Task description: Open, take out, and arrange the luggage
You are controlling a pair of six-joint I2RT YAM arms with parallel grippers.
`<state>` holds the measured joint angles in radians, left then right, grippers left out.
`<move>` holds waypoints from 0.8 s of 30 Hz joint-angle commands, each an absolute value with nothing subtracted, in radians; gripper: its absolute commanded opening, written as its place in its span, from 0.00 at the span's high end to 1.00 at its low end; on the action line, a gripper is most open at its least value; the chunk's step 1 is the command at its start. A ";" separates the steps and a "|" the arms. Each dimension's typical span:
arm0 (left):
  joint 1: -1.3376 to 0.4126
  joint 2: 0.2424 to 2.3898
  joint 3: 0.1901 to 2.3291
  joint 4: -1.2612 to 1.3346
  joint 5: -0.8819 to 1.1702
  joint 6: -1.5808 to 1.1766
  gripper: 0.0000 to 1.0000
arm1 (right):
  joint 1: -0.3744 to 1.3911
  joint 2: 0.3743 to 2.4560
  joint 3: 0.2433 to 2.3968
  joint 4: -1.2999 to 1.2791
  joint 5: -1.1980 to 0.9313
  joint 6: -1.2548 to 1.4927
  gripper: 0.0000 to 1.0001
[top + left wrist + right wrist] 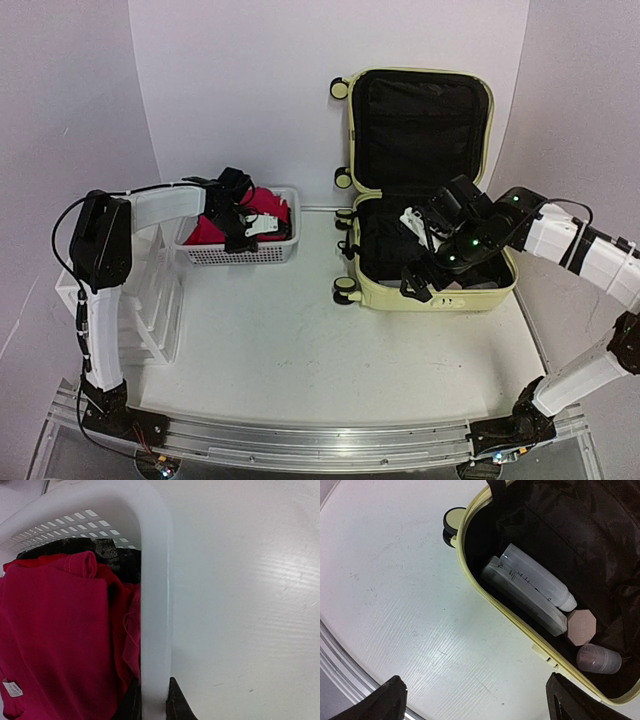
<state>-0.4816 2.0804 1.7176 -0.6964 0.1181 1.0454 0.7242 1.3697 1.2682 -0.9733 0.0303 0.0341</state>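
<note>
Step in hand: unpacking and sorting. The suitcase (420, 125) sits at the right rear of the tabletop (280, 350), already open, lid upright against the back wall, lower half lying flat with its wheels facing left.

Left in the lower half, seen from the right wrist: clear bottle (535, 577) lying against a flat grey case (525, 602), pink octagonal box (581, 626) just beside them, small jar (598, 658) near that. Red clothes (55, 640) are in the white mesh basket (240, 255), left of the suitcase and apart from it. Drawer organiser (150, 290) stands at the far left.

Left arm (160, 205): elbow high, forearm stretched right over the basket, wrist pointing down. Left jaws are drawn in on the basket rim (156, 610), one finger inside against the clothes, one outside. Looks like a clamp on the rim, probably to shift the basket.

Right arm (560, 235): reaching in from the right, bent over the suitcase's near edge, wrist tilted down. Right jaws are spread wide, holding nothing, hovering above the near wall.

Next move, my guess: the left arm shifts the basket left and lets go of the rim, while the right arm stays hovering. The bottle is the easiest pick. The jaws need to line up across its width, and the suitcase wall is close, so there's a risk of bumping it.
</note>
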 commanded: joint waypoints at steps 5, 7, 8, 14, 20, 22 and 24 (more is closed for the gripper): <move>-0.335 2.132 1.772 -0.701 -0.127 1.178 0.99 | 0.726 1.431 1.356 -0.983 -0.010 0.059 0.02; -0.336 2.116 1.770 -0.661 -0.163 1.184 0.80 | 0.726 1.440 1.355 -0.983 -0.024 0.065 0.02; -0.342 2.100 1.772 -0.648 -0.165 1.176 0.63 | 0.726 1.443 1.353 -0.983 -0.028 0.069 0.02; -0.431 1.953 1.809 -0.632 -0.088 0.965 0.29 | 0.726 1.450 1.331 -0.977 -0.039 0.080 0.02; -0.508 1.762 1.866 -0.736 -0.065 0.308 0.17 | 0.726 1.445 1.307 -0.959 -0.050 0.077 0.02; -0.506 1.687 1.875 -0.893 -0.146 0.038 0.16 | 0.726 1.439 1.295 -0.952 -0.050 0.082 0.02; -0.480 1.641 1.883 -1.074 -0.186 -0.149 0.17 | 0.725 1.432 1.283 -0.944 -0.055 0.095 0.02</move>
<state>-0.5396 1.8091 1.8153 -0.7757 -0.0898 0.4011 0.7242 1.4525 1.3022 -0.9783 -0.0406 0.0696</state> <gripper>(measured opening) 0.838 0.983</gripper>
